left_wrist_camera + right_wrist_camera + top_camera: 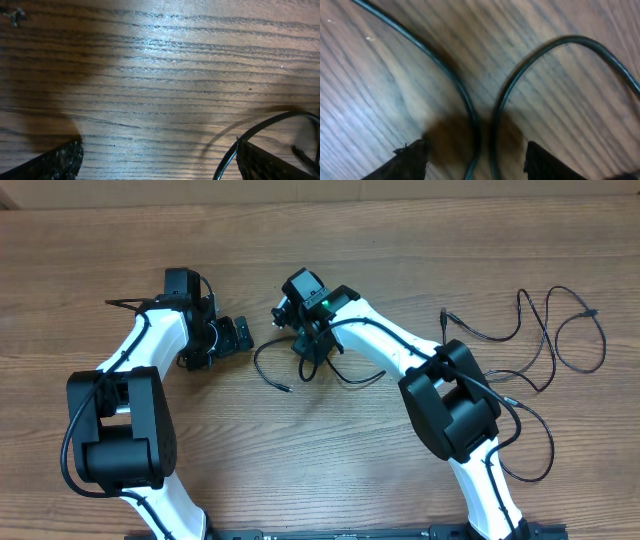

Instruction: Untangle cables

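Cable first, closest in, under R wrist cam: two black strands of centre cable [465, 100] flat on table [380, 90], bowing toward each other and nearly meeting low in frame, between fingertips [410, 162] of R gripper [476, 162]. Pincer there apart, gap either side of strands, clamped on nothing. View blurred, so contact w/ pads not clear.

L wrist cam next: L gripper [160, 165] spread wide, bare wood between pads [55, 162], nothing held. Thin black curve just beside pad at lower right of frame; touching or not, and same cable or not, can't tell.

From overhead, near edge outward: L arm [120, 420] and R arm [450, 405] rising from bottom of frame, white links angling in toward mid-table. L gripper pointing toward centre, R gripper tipped down over centre cable. Centre cable loose, not bundled: small plug end lying nearer arm bases, to L of R gripper; slack arc running other way under R forearm.

Further out, R side of table: right-hand cables [560, 330], thin open loops, crossing in places, small plug end just beyond R elbow. Well apart from both grippers. One more thin loop beside R arm base; task cord or arm lead, can't tell.
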